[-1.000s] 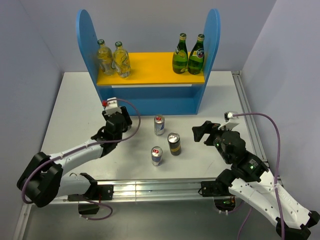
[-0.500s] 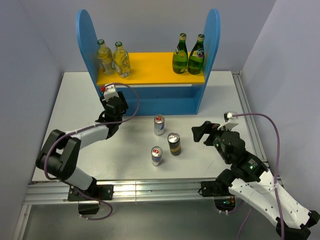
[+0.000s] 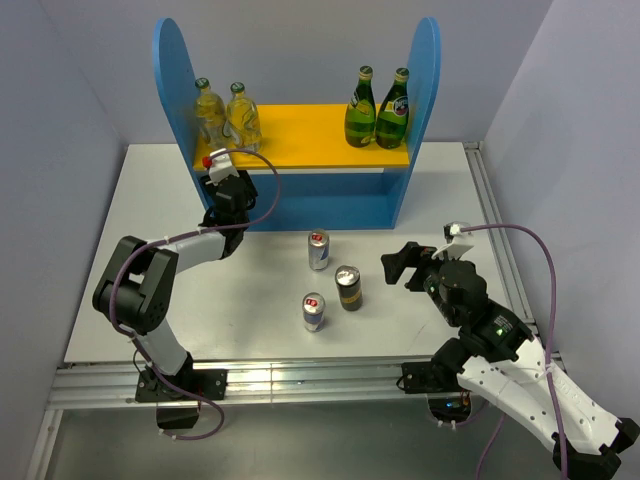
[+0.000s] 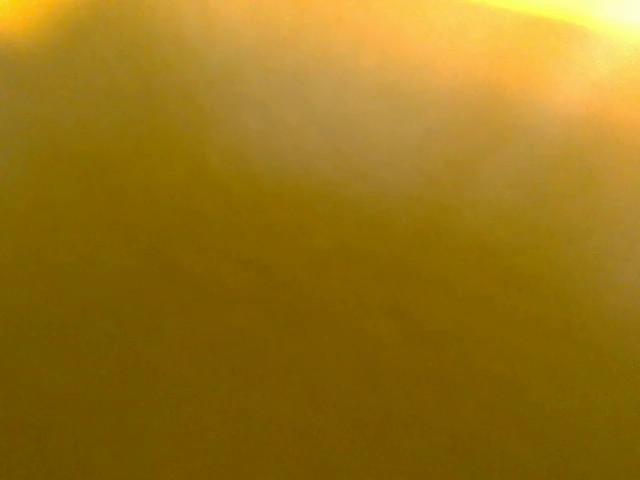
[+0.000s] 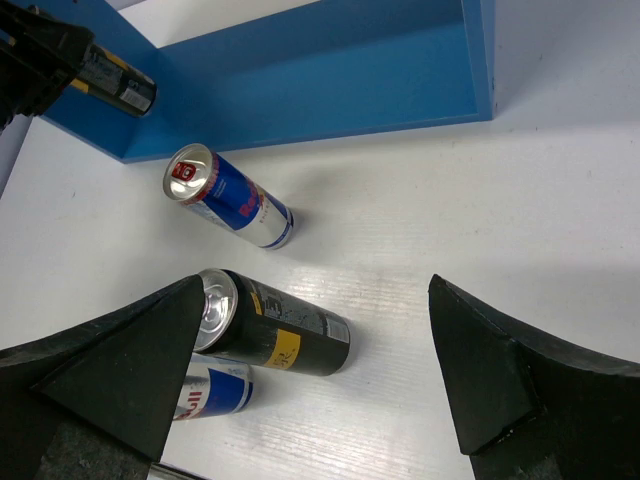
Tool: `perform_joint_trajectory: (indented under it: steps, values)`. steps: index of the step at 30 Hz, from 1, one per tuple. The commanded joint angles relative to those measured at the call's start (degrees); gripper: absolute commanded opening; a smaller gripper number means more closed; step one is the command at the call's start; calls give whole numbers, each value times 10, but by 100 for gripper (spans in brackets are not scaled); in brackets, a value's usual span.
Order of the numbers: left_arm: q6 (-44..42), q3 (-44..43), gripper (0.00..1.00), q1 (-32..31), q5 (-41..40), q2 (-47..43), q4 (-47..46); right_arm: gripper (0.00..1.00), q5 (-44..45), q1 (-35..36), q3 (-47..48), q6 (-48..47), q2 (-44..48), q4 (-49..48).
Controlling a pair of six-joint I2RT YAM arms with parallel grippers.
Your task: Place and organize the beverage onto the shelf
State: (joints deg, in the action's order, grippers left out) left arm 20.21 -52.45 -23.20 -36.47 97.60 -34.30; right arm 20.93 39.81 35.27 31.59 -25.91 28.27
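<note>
The blue shelf [image 3: 425, 70] has a yellow upper board. On it stand two pale-yellow bottles [image 3: 228, 118] at the left. Two silver cans [image 3: 318, 250] [image 3: 314, 312] and one black-gold can [image 3: 348, 288] stand on the table. My left gripper [image 3: 228, 195] reaches into the left end of the lower level. In the right wrist view the left gripper [image 5: 40, 55] is shut on a second black-gold can [image 5: 118, 87]. The left wrist view is only yellow blur. My right gripper [image 5: 318, 290] is open and empty, just right of the standing black-gold can [image 5: 272, 325].
Two green bottles [image 3: 377, 108] stand at the right of the upper board. The shelf's lower level [image 5: 330, 70] shows nothing else inside. The silver cans also show in the right wrist view [image 5: 228, 195] [image 5: 210, 392]. Grey walls close in the left and right sides.
My left gripper has moved away from the table's middle up to the left end of the shelf's lower level. The right arm has barely moved. The cans on the table are unchanged.
</note>
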Motion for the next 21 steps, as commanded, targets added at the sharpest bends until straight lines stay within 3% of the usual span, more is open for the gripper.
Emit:
perform_joint_trajectory:
  steps: [1, 3, 4, 7, 9, 21]
  values:
    - [-17, -34, 9, 7, 2, 15, -25, 100, -3, 4, 2, -10, -5, -22]
    - [-17, -34, 16, 7, -3, 16, -23, 100, -4, 5, 1, -9, -5, -23]
    - [-17, -33, 25, 7, -4, 17, -21, 100, -4, 5, 0, -10, -2, -23]
    - [-14, -28, 41, 7, -5, 16, -10, 100, -4, 5, 0, -9, 1, -23]
    - [-9, -23, 48, 6, -4, 14, -8, 100, -4, 5, 0, -8, 2, -23]
    - [12, 0, 45, -6, -26, 35, -2, 100, -2, 9, -1, -3, 14, -18]
